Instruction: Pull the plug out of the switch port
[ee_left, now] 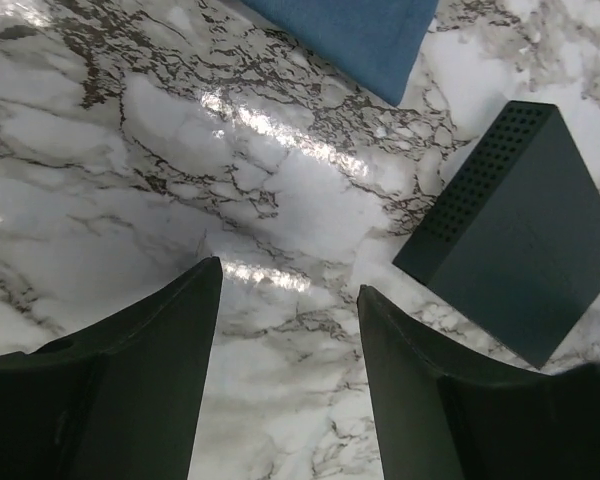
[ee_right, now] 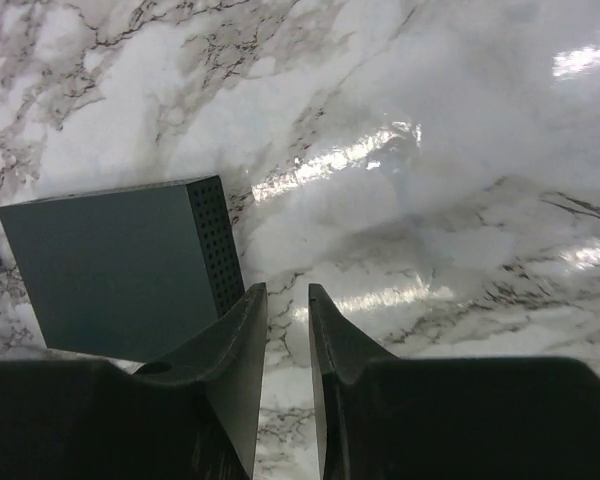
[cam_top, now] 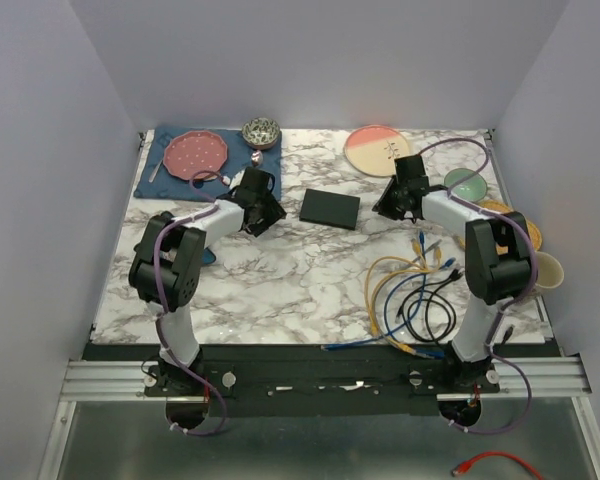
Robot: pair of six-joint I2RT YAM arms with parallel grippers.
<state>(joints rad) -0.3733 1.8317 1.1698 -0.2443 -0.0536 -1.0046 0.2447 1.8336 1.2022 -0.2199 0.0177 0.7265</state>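
Switch (cam_top: 330, 208) flat on counter (cam_top: 280, 280), centre frame, between arms. Small rigid box; likely light, smooth, apt to slide. Pinch across short sides. Left gripper (ee_left: 290, 275): jaws spread, empty. Right gripper (ee_right: 288, 290): jaws narrowly parted, empty.

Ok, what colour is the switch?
Black; the switch shows best in the top external view.

No words, numbers, labels or signs to read in any view. Plain and bare on the dark top of the switch (cam_top: 330, 208); rows of holes on its side. Too small to tell on anything else.
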